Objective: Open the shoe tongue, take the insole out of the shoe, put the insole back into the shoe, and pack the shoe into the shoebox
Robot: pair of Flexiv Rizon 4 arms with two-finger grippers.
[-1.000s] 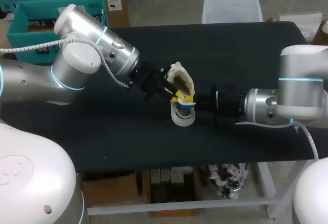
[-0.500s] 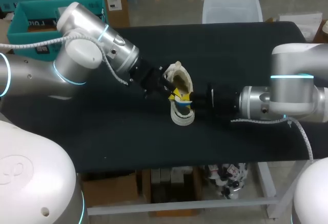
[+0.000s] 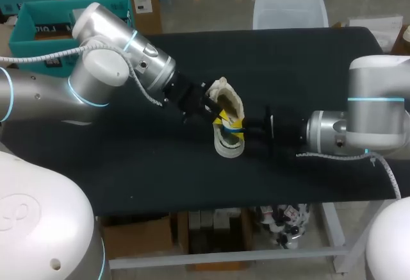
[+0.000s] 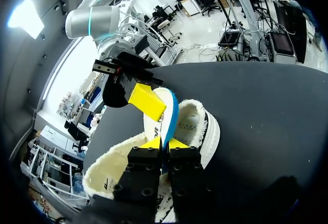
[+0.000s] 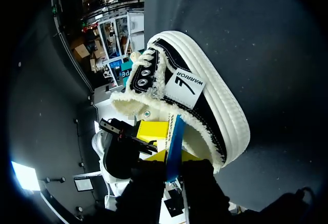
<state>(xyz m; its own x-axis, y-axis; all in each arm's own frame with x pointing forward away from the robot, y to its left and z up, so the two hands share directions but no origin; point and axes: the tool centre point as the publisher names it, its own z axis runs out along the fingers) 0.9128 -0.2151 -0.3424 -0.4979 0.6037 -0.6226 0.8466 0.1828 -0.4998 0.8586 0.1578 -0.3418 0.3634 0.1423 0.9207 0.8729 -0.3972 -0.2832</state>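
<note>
A cream-lined shoe (image 3: 229, 147) stands upright mid-table, black with a white sole in the right wrist view (image 5: 210, 106). The insole (image 3: 233, 127), white with a blue edge, stands partly out of its opening. My left gripper (image 3: 218, 116) comes in from the left and is shut on the insole (image 4: 165, 116), which rises between its yellow tips (image 4: 165, 143). Opposite it, my right gripper (image 3: 241, 126) is shut on the same insole (image 5: 175, 134), pinching the blue edge (image 5: 174, 156). Each wrist view shows the other arm's yellow fingertip (image 4: 147, 101) (image 5: 153, 129) close ahead.
The black table (image 3: 320, 68) spreads wide on all sides of the shoe. Its front edge (image 3: 256, 204) runs a short way below the shoe. Both arms meet over the middle of the table.
My right arm pushed left toward the shoe, then drew back to the right. The shoe and insole shifted slightly with it. Both grips on the insole held.
</note>
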